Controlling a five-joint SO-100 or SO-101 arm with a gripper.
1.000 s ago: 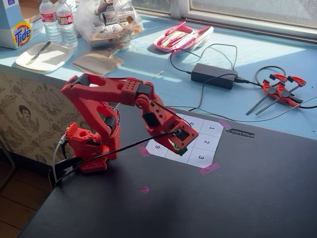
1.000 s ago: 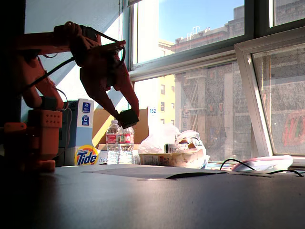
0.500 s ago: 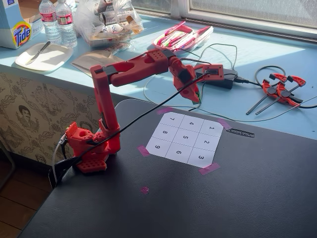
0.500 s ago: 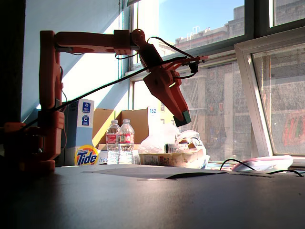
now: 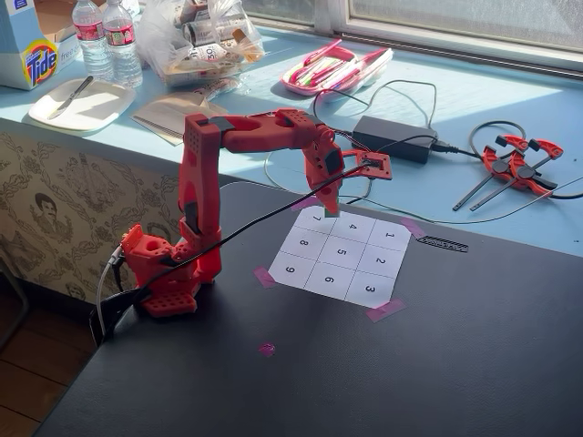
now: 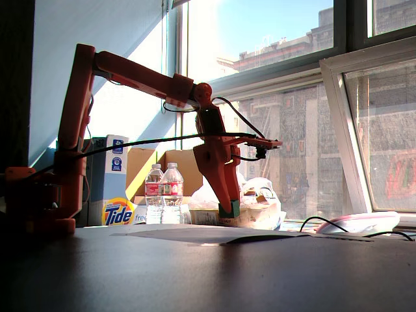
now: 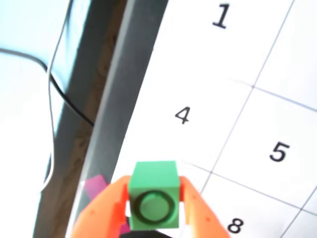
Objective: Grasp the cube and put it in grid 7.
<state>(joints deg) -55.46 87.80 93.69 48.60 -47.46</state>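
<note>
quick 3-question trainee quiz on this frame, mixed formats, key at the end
1. True or false: the gripper is shut on the cube.
2. In the wrist view, which digit is printed just beyond the cube? A) 1 B) 4 C) 5
3. Fill in: in a fixed view the gripper hangs over the corner of the paper grid printed with the digit ___.

Key: 1 true; 2 B; 3 7
</note>
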